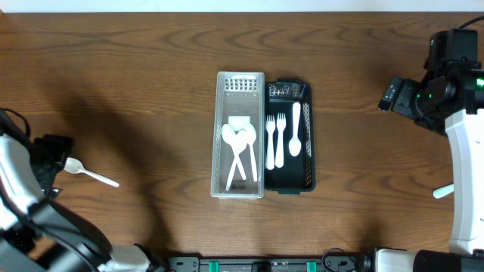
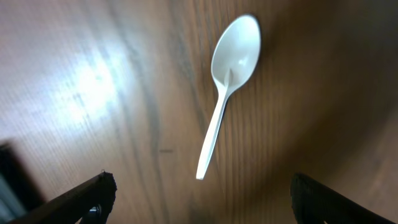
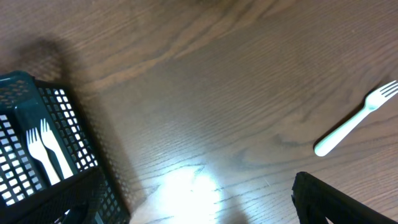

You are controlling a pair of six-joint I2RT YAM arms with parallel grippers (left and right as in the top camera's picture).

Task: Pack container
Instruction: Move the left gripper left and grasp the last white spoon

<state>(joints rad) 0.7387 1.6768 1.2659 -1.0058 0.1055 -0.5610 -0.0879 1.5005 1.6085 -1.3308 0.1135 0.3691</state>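
1. Bench (image 1: pixel 136 83): dark wood, seen from overhead w/ two bins side by side at centre, long walls touching.
2. Clear bin (image 1: pixel 221 136): holds approx three white spoons (image 1: pixel 240 151), bowls toward 12 o'clock, handles crossing toward 6. A small white square item (image 1: pixel 240 121) sits under the bowls; can't tell what it is.
3. Black basket (image 1: pixel 289 186): at 3 o'clock of the clear bin. Inside are two white forks (image 1: pixel 275 143), tines toward 12, plus one basket spoon (image 1: pixel 295 130) beside them. The thin white piece (image 1: pixel 306 132) along the 3 o'clock wall is that spoon.
4. Loose spoon (image 1: pixel 91 174): flat on the bench toward 8 o'clock, well apart from both bins and just beside the L arm. Bowl points to 10 o'clock, handle to 4.
5. L claw (image 2: pixel 202 202): spread wide, nothing btwn the tips. In the L wrist view the loose spoon lies hollow side up on the wood at 12 o'clock of the claw, clear of both fingers (image 2: pixel 87 198).
6. Loose fork (image 1: pixel 445 192): on the bench toward 4 o'clock, near the R arm's white link, well apart from the bins. In the R wrist view its tines point to 2 o'clock.
7. R claw (image 3: pixel 205 214): spread, gripping nothing. One dark finger (image 3: pixel 336 202) shows at 5 o'clock of the R wrist view; the other blends into the black basket corner at 8 o'clock.
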